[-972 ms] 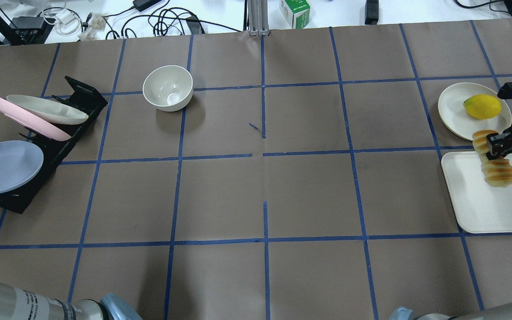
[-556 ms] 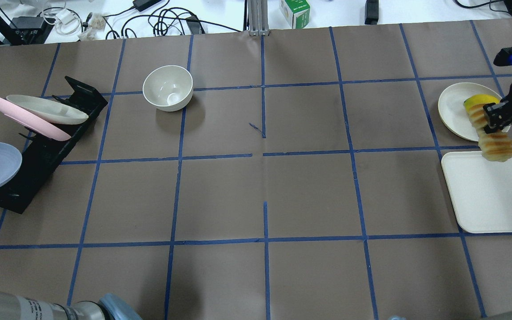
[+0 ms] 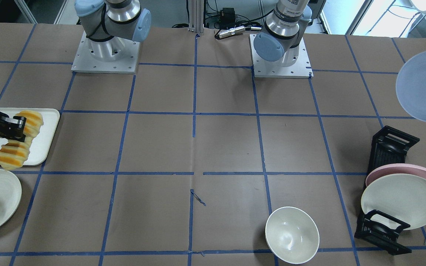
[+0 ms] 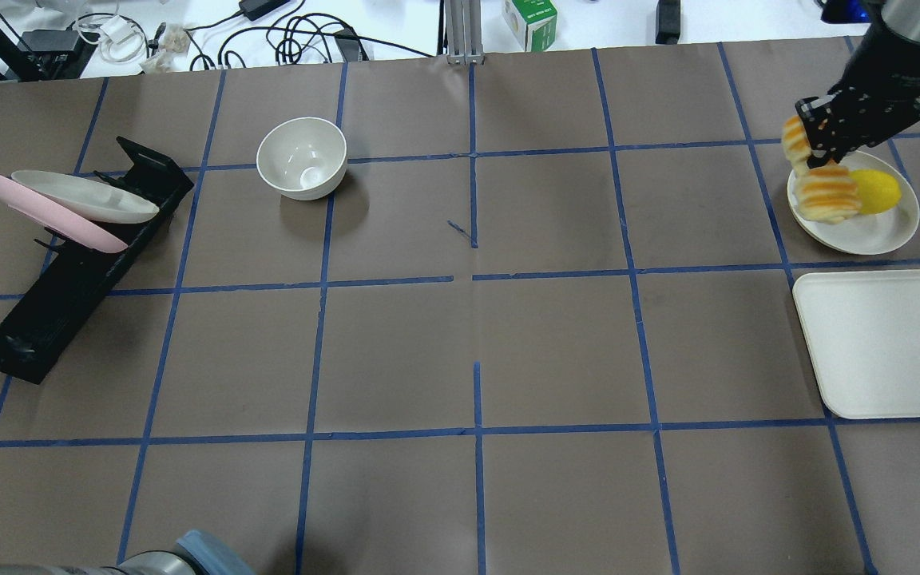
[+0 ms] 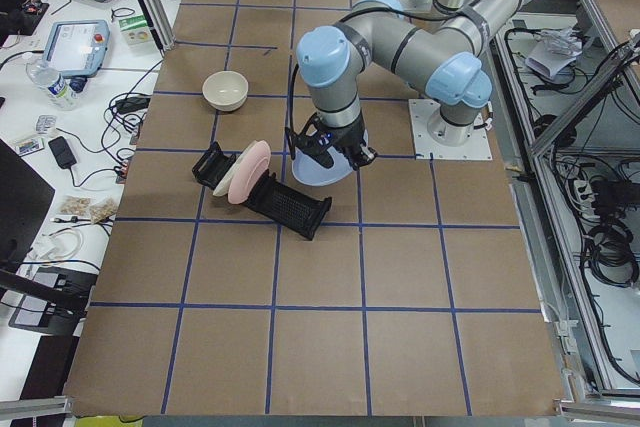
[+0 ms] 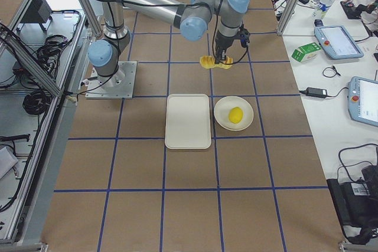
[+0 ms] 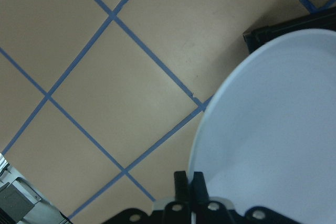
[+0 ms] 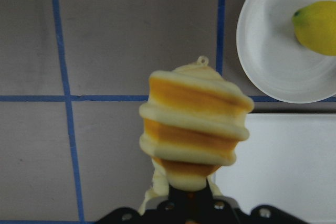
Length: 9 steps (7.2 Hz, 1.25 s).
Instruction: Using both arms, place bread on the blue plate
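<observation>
Overhead exterior: bread [image 4: 827,198] hangs gripped in right pincer [image 4: 818,153].

Your robot's arms [image 5: 400,42]: silver-grey tubes, pale blue joint caps [image 3: 268,47], black fingers [image 7: 181,184], square screwed metal base plates [image 3: 124,63].

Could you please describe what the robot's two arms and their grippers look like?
The left arm and right arm are silver-grey tubular segments with rounded light blue joint caps, each on a square silver base plate. The left gripper and right gripper are black with two slim fingers.
</observation>
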Each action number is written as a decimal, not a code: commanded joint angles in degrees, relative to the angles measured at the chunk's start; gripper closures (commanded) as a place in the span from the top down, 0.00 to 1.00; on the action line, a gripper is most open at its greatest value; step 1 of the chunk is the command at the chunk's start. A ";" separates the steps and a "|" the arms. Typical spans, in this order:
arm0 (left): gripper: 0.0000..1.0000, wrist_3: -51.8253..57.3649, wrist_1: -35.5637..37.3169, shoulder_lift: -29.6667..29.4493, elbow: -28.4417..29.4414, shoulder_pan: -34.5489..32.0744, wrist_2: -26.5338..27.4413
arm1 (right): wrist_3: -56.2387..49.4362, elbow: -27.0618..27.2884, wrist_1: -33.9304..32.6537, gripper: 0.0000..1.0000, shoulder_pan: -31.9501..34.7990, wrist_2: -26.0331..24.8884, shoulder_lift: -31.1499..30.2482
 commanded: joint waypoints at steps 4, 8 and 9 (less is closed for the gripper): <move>0.00 -11.34 14.06 2.71 -16.35 -25.45 -22.76 | 6.42 -0.91 -2.27 0.00 5.35 2.83 1.99; 0.00 -34.68 52.85 -6.49 -32.26 -50.94 -23.16 | 11.94 -0.74 -3.75 0.00 9.46 4.94 2.52; 0.00 -36.92 55.29 -9.48 -34.38 -55.25 -23.07 | 11.78 -0.65 -4.20 0.00 9.56 4.68 2.69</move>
